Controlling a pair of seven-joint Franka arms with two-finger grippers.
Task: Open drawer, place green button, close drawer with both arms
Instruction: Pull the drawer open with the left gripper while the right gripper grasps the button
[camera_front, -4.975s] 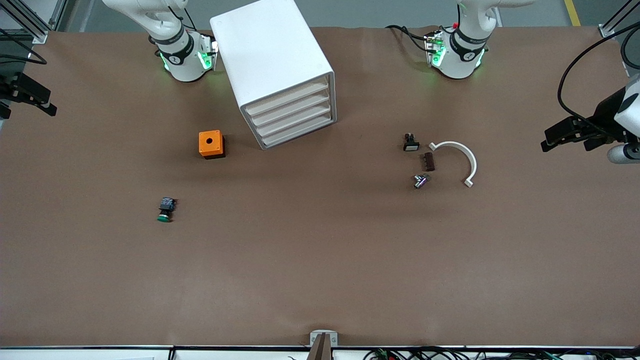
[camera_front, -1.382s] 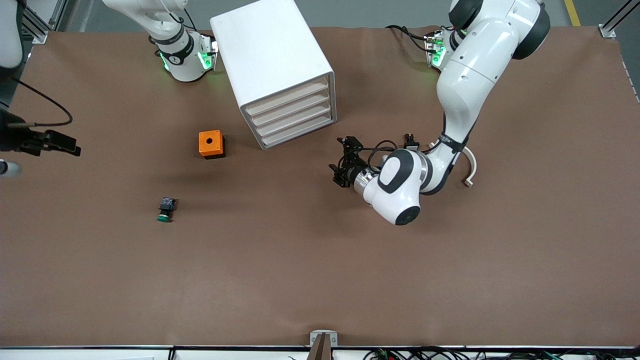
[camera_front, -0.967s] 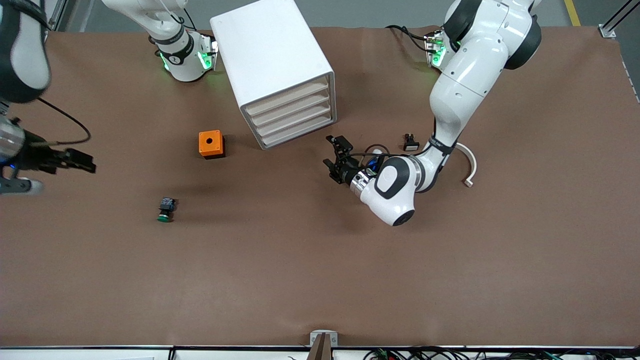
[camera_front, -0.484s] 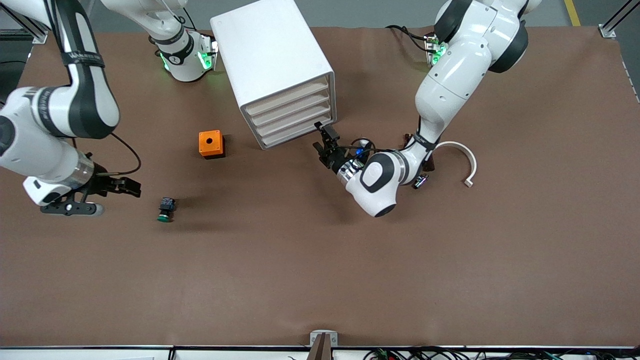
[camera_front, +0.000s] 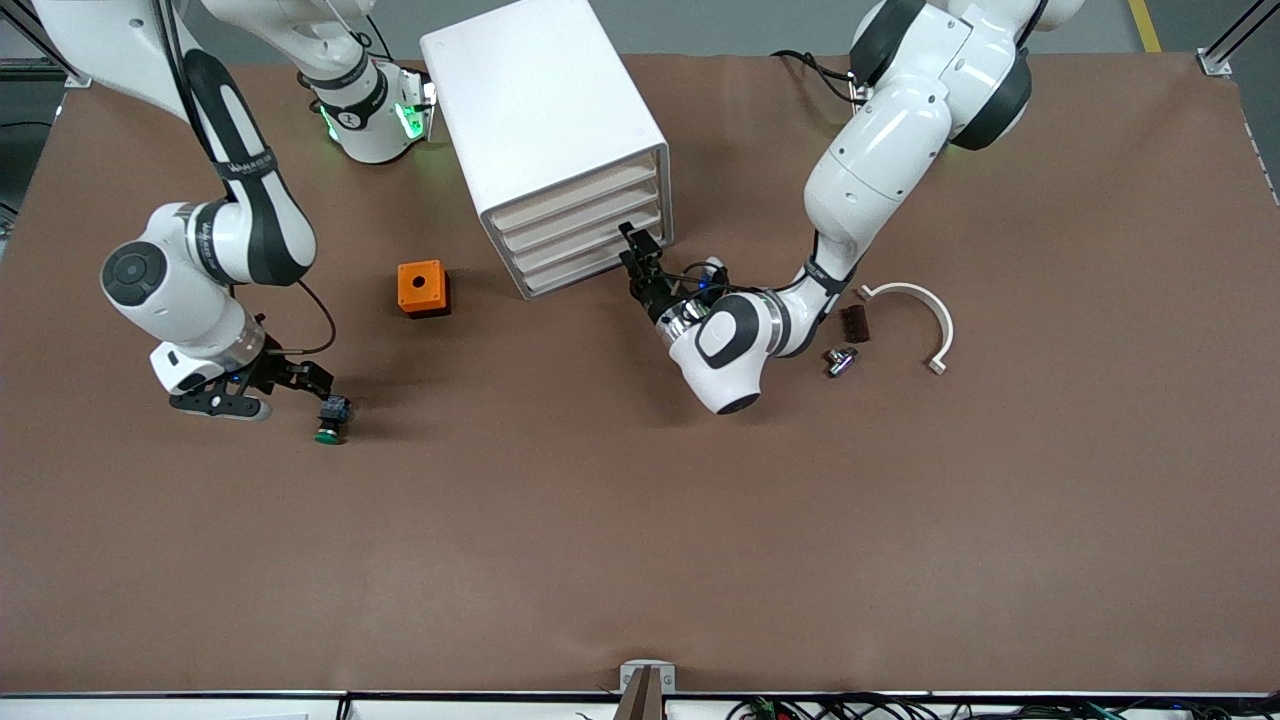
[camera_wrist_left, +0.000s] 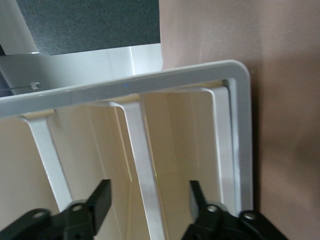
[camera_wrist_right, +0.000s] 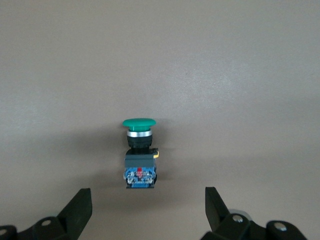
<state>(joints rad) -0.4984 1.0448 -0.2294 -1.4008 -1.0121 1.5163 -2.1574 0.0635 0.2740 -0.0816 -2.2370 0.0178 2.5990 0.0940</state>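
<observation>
Cabinet (camera_front: 545, 130) between the arm bases. Orange box (camera_front: 421, 288) beside it toward right arm's end; button (camera_front: 330, 420) nearer camera than that box. Curved bracket (camera_front: 920, 318) toward left arm's end.

brown table (camera_front: 640, 520), grey floor (camera_front: 740, 25), aluminium frame posts (camera_front: 1228, 45)

I see a brown table (camera_front: 640, 520). An orange box (camera_front: 421, 288) with a hole on top sits on it. Toward the left arm's end I see a curved white piece (camera_front: 941, 311), a small dark brown block (camera_front: 853, 323) and a little shiny metal part (camera_front: 839, 361).
</observation>
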